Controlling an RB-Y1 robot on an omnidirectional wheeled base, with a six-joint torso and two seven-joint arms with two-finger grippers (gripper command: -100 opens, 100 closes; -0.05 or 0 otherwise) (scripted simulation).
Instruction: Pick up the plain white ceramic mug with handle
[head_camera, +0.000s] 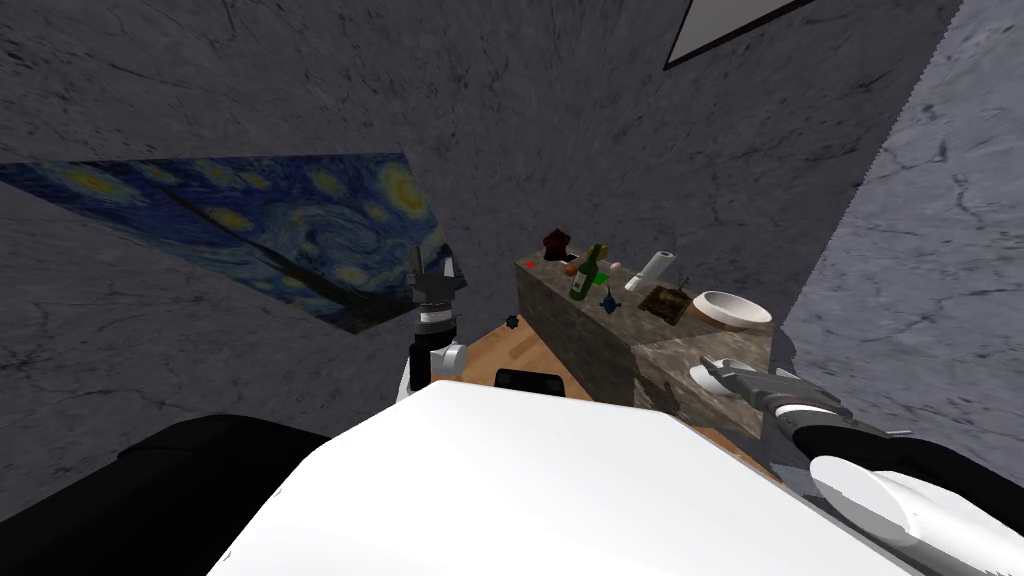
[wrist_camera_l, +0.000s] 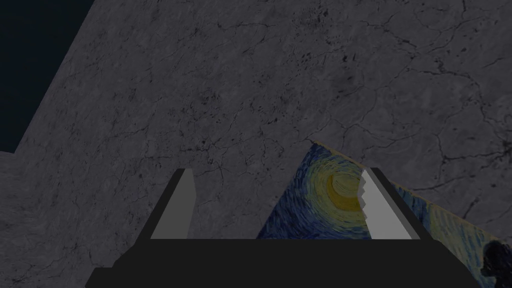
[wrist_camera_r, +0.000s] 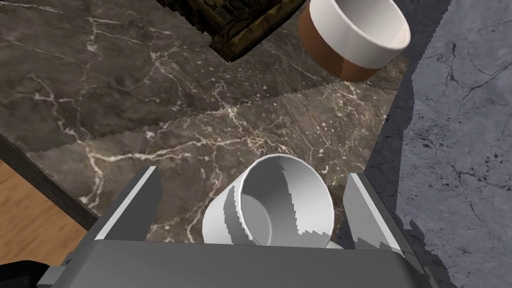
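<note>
Right tool (wrist_camera_r: 250, 172) reaches low over the marble tabletop (wrist_camera_r: 150, 115) at the lower right of the head frame, fingers spread wide and released on either side of the white mug (wrist_camera_r: 280, 205). The mug stands between them near the tabletop's end. The wrist camera looks into the mug's open mouth, with a brown-and-white bowl (wrist_camera_r: 360, 35) beyond. The head camera adds a green bottle (head_camera: 583, 275) farther along. Left tool (head_camera: 434, 257), raised mid-frame, is likewise unclenched.
</note>
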